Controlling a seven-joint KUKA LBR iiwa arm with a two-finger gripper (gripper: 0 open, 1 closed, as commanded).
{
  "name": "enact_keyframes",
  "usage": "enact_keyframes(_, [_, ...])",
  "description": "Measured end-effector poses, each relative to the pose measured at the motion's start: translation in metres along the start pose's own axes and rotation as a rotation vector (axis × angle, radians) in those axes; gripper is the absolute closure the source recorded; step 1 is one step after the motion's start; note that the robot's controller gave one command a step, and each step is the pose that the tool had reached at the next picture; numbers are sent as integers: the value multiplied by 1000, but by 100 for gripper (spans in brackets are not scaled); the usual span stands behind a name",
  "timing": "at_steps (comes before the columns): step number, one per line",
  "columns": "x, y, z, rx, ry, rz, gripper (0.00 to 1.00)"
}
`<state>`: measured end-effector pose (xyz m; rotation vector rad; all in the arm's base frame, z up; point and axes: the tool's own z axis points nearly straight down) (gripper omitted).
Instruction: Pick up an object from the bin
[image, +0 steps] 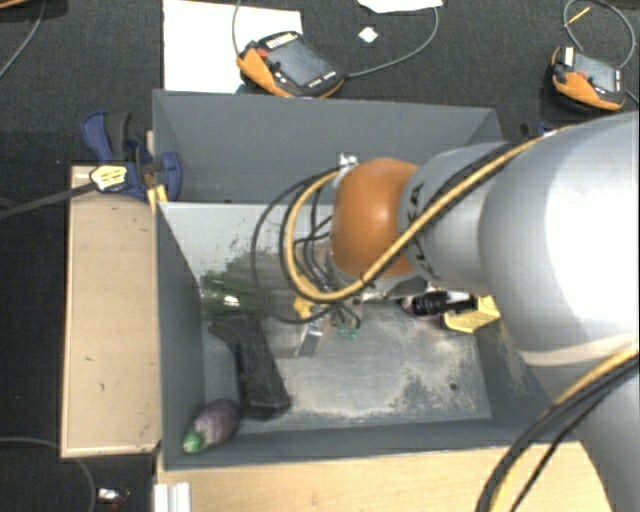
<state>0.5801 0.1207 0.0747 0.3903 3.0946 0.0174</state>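
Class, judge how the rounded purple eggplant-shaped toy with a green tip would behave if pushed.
The purple eggplant-shaped toy looks rounded, so it would probably roll. Its taper suggests a curving path. The grey bin wall beside it would likely stop it.

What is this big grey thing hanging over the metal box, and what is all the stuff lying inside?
That is a robot arm, reaching in from the picture's right. The one camera looks down on it from above, a little to one side. The orange cover and the looped cables are parts of the arm. Below them its hand hangs over the middle of the grey metal bin, from which it should pick one thing; whether it grips anything I cannot tell. At the bin's left lie a dark green bottle, a black cloth strip and, in the near corner, a purple toy aubergine with a green tip. At the right, beside the arm, lie a small black object and a yellow piece.
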Motion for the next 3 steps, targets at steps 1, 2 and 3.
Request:
enact_keyframes(1, [-13,-8,0,-5,-12,-134,100])
enact_keyframes(2, [-13,-8,0,-5,-13,-134,100])
enact_keyframes(3, [-12,-9,-6,-4,-10,-134,100])
